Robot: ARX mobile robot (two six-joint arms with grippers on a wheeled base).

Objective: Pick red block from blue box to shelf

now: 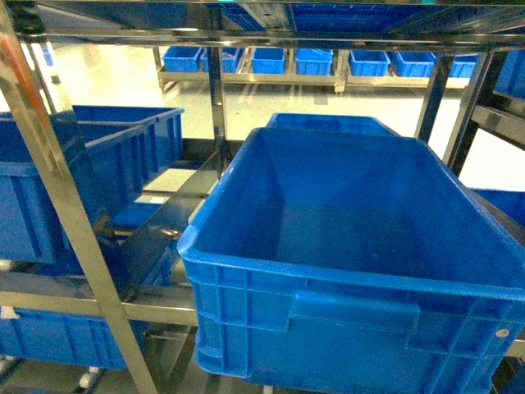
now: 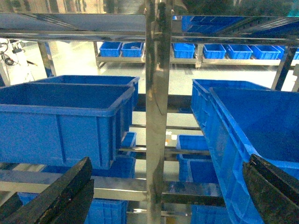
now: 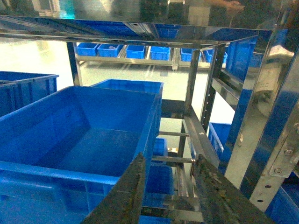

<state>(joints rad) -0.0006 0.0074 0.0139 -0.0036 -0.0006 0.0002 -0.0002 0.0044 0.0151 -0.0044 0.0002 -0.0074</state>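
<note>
- Left of head view: steel upright of the shelf in the foreground, a dark blue crate seated on the tier behind it. No red block on or in it as far as visible.
- Left gripper, seen only from its own wrist view: jaws spread wide, one dark finger at each lower corner, nothing between them but the shelf post beyond. Empty.
- Centre: large dark blue crate fills the head view, interior bare down to the visible floor; near corner hidden by its own front wall.
- Right gripper, seen only from its wrist view: jaws apart by a narrow gap, nothing pinched; aimed past the right end of the large crate toward the shelf rails.
- Red block: not in any view. Location cannot be told.
- Blue box: in every view; the ribbed dark crates are blue boxes.
- Background: further row of blue crates on a low rack across the floor.
- Judgement on progress: no evidence of a placed block, none carried. Either pick not yet made or delivery out of sight; frames cannot settle which. Robot faces the shelf.
</note>
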